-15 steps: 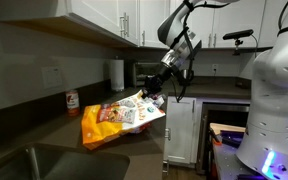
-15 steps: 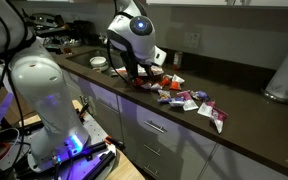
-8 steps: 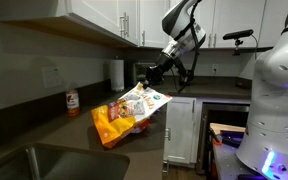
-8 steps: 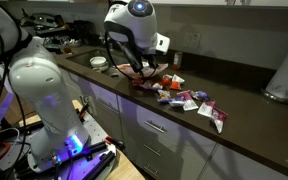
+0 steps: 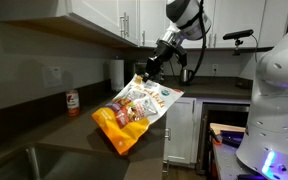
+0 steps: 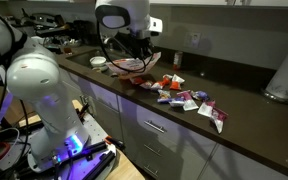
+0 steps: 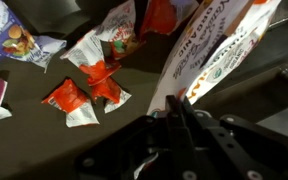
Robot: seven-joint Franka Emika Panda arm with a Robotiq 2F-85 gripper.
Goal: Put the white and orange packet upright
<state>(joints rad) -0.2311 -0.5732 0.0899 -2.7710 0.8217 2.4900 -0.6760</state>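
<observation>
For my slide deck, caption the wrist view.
Gripper shut on the white and orange packet, held above small snack packs scattered on a dark countertop.

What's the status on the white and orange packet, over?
Gripper shut on white and orange packet, top edge. Packet tilted, orange end down, not upright. Small snack packs scattered on counter nearby.
</observation>
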